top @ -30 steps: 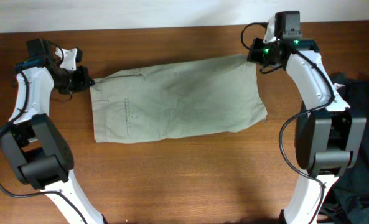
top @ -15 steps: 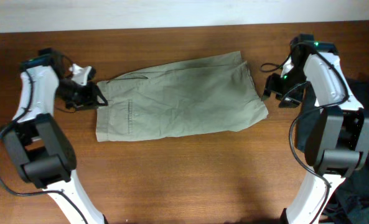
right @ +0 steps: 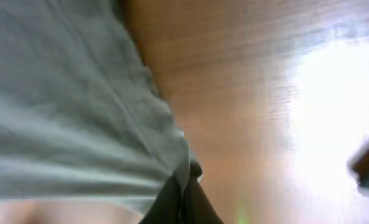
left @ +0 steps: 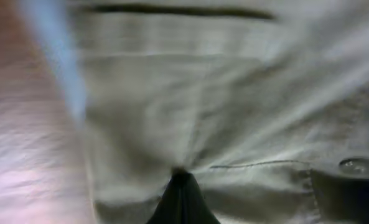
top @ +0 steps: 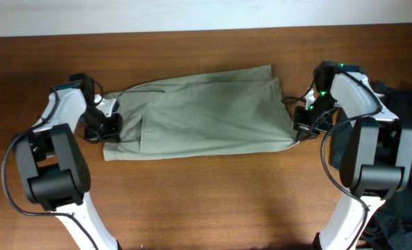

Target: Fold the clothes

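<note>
The khaki shorts [top: 199, 111] lie flat and folded lengthwise across the middle of the table. My left gripper [top: 107, 126] is at their left end near the front corner, shut on the cloth; the left wrist view shows the fingers [left: 181, 186] closed on the fabric [left: 234, 112], with a button [left: 358, 165] at the right. My right gripper [top: 299, 130] is at the right front corner of the shorts. The right wrist view shows its fingers [right: 187, 180] shut on the edge of the cloth [right: 66, 124].
A dark garment [top: 407, 125] lies at the right edge of the table behind the right arm. Bare wooden table [top: 206, 201] stretches in front of the shorts. A white wall runs along the back edge.
Both grippers moved from the far corners toward the front corners of the shorts and the left one closed on the cloth. The shorts shifted and their right end widened a little.
</note>
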`<state>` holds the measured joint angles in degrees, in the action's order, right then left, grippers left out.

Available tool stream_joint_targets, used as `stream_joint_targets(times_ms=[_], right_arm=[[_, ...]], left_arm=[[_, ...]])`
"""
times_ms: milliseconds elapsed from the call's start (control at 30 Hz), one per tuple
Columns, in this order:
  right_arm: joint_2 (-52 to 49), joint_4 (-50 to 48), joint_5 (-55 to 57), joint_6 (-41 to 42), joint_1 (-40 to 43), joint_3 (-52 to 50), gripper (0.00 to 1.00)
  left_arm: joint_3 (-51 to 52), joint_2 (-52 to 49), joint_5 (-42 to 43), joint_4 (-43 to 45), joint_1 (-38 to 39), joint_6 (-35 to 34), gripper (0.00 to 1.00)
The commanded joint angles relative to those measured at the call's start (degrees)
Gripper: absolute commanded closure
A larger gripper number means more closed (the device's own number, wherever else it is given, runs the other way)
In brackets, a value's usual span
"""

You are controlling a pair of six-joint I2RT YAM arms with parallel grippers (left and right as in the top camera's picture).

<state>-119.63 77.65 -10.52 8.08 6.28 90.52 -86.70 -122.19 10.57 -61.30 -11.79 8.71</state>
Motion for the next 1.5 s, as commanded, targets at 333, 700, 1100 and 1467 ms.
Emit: stream_joint_targets(times_ms=[333, 700, 1100, 1467], right_arm=[[1.1, -17.8, -30.2, -11.2, -3.2, 2.8, 0.90], [-9.7, -40.5, -27.6, 4.5, -20.0, 2.6, 0.96], [-12.9, -44.3, -18.7, 18.7, -0.4, 4.5, 0.96], [2.2, -24.3, -36.8, -5.7, 5.7, 5.4, 0.91]], left_arm=[[-18.0, 4.1, 19.1, -6.7, 4.1, 7.7, 0.92], [3.9, 3.8, 12.7, 13.9, 14.8, 3.7, 0.97], [7.1, 3.8, -0.3, 13.5, 7.0, 3.7, 0.97], [-3.1, 9.8, 10.6, 5.6, 3.6, 3.6, 0.96]])
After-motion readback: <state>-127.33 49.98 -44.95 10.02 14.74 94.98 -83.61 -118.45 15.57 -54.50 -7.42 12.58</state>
